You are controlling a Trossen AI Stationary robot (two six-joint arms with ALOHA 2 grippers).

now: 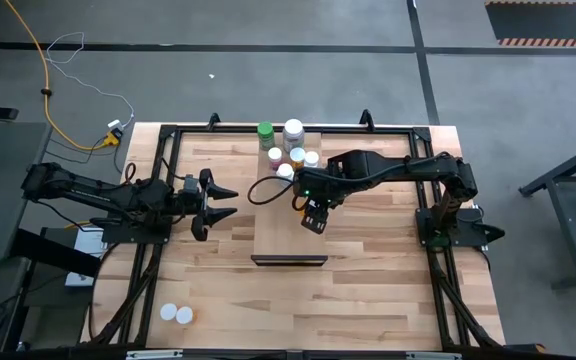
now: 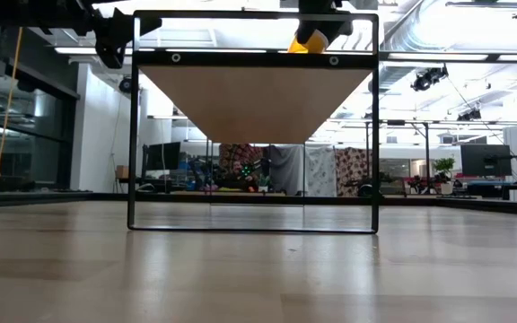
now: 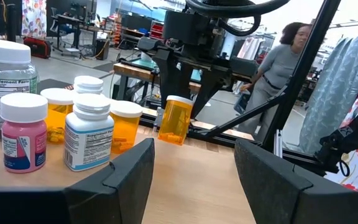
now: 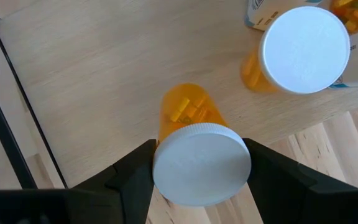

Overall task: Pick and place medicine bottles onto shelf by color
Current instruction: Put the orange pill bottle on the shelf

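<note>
The pale wood shelf [image 1: 286,235] stands raised on a black frame at the table's middle. On its far end is a cluster of medicine bottles [image 1: 290,150]. In the left wrist view these are a large green one [image 3: 4,81], a pink one [image 3: 23,134], a white one [image 3: 87,135] and orange ones [image 3: 126,127]. My right gripper [image 4: 201,186] hangs over the shelf's middle, shut on an orange bottle [image 3: 174,119]. My left gripper [image 3: 194,180] [image 1: 218,205] waits open and level, left of the shelf. My right gripper pinches the orange bottle's white cap [image 4: 201,163] between its two fingers, one on each opposite side of the rim. The fingers come steeply from above. The bottle hangs below them, slightly tilted, its base close over the shelf; whether it touches the board I cannot tell.
Another white-capped orange bottle [image 4: 303,50] stands close beside the held one. Two small white-topped things [image 1: 176,314] lie at the table's near left. The shelf's near half is bare wood. A person [image 3: 278,68] walks in the room beyond the table.
</note>
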